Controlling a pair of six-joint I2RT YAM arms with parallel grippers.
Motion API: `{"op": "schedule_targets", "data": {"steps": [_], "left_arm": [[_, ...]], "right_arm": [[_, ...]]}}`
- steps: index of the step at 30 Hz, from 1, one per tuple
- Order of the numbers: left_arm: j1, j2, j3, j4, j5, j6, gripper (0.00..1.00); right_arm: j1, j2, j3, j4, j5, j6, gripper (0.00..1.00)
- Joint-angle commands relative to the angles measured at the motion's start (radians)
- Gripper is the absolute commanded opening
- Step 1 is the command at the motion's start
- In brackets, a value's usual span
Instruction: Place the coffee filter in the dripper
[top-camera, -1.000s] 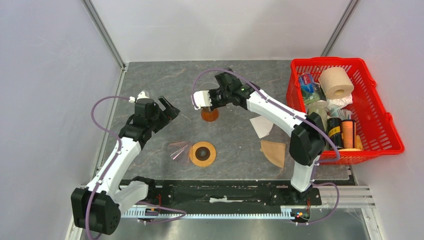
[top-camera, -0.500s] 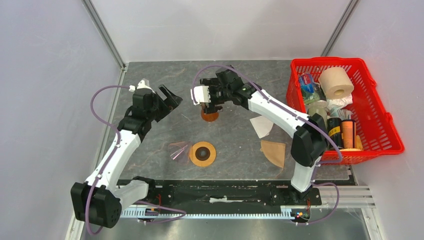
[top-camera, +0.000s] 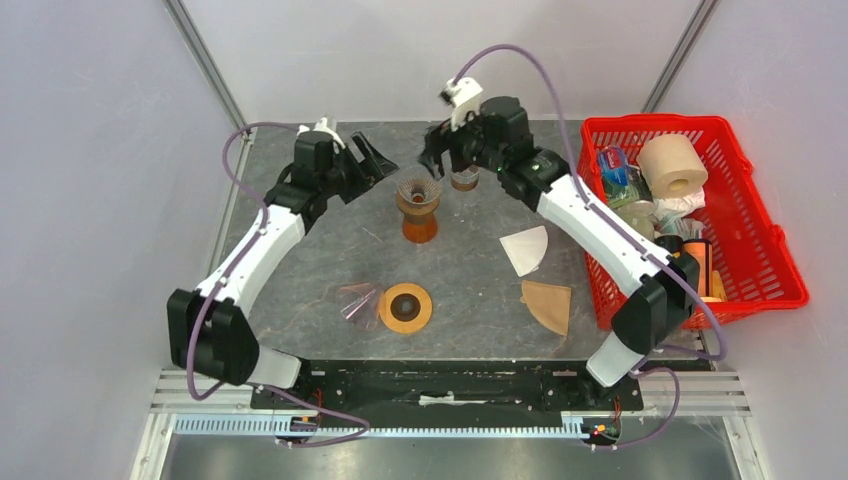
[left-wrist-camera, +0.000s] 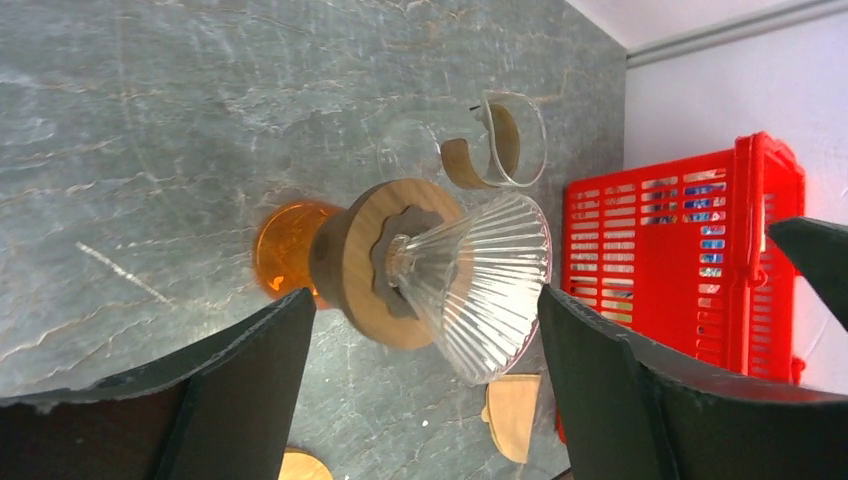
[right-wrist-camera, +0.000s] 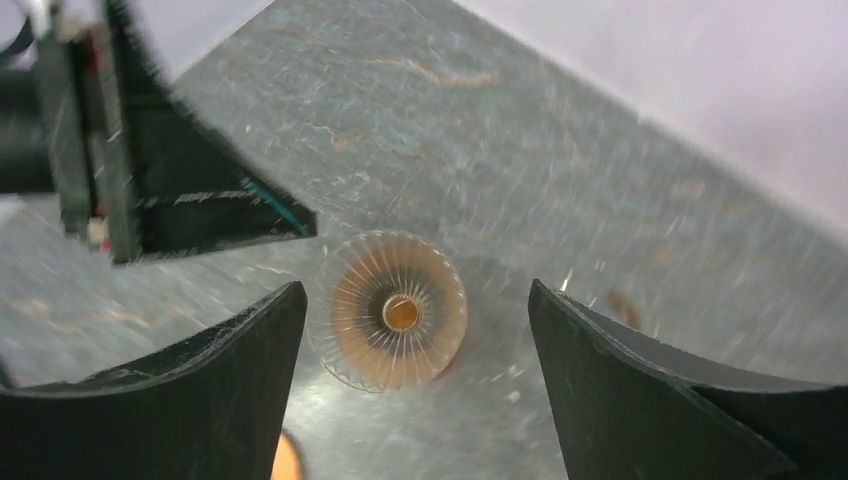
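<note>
Our left hand (top-camera: 375, 163) had swung up and away from the near-left part of the worktop (top-camera: 470, 290) and hung just left of the dripper (top-camera: 418, 188), fingers spread and holding nothing. Nearer the arm bases, the clear fluted cone (top-camera: 355, 300) and the orange disc (top-camera: 405, 307) lay where they had been. The dripper now stood upright on the orange stand (top-camera: 420, 228). A second before, we had seen our right hand (top-camera: 447, 162) closed over that stand. That hand had since opened and risen. It hung above the dripper with its fingers spread wide and nothing between them. A glass cup (top-camera: 463, 180) stood just right of the dripper. The white coffee filter (top-camera: 525, 250) and the brown coffee filter (top-camera: 548, 305) lay flat on the worktop, unmoved and well apart from the dripper. The red basket (top-camera: 655, 120) sat at the far right.
</note>
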Motion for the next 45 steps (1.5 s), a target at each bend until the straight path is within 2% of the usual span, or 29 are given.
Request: {"op": "schedule_targets", "data": {"steps": [1,4,6,12,17,23,33,39,45], "left_arm": [[-0.041,0.1,0.133,-0.025,0.06,0.089,0.85],[-0.068,0.152,0.18,-0.073,0.033,0.123,0.75],[-0.075,0.177,0.192,-0.084,0.012,0.13,0.7],[-0.081,0.239,0.226,-0.106,0.006,0.14,0.49],[-0.086,0.266,0.235,-0.12,-0.001,0.144,0.4],[-0.093,0.287,0.245,-0.133,-0.007,0.149,0.37],[-0.121,0.294,0.285,-0.186,-0.075,0.174,0.33],[-0.138,0.295,0.311,-0.222,-0.13,0.184,0.29],[-0.146,0.3,0.325,-0.241,-0.157,0.189,0.24]], "right_arm": [[-0.161,0.086,0.083,-0.152,-0.119,0.573,0.84],[-0.244,0.193,0.137,-0.157,-0.372,0.685,0.71],[-0.256,0.257,0.178,-0.159,-0.459,0.69,0.72],[-0.257,0.32,0.201,-0.138,-0.434,0.664,0.7],[-0.252,0.331,0.179,-0.122,-0.446,0.654,0.67],[-0.227,0.337,0.172,-0.142,-0.433,0.608,0.62],[-0.212,0.263,0.211,-0.184,-0.237,0.571,0.66],[-0.198,0.227,0.214,-0.166,-0.242,0.565,0.66],[-0.148,0.261,0.22,-0.23,-0.222,0.502,0.65]]}}
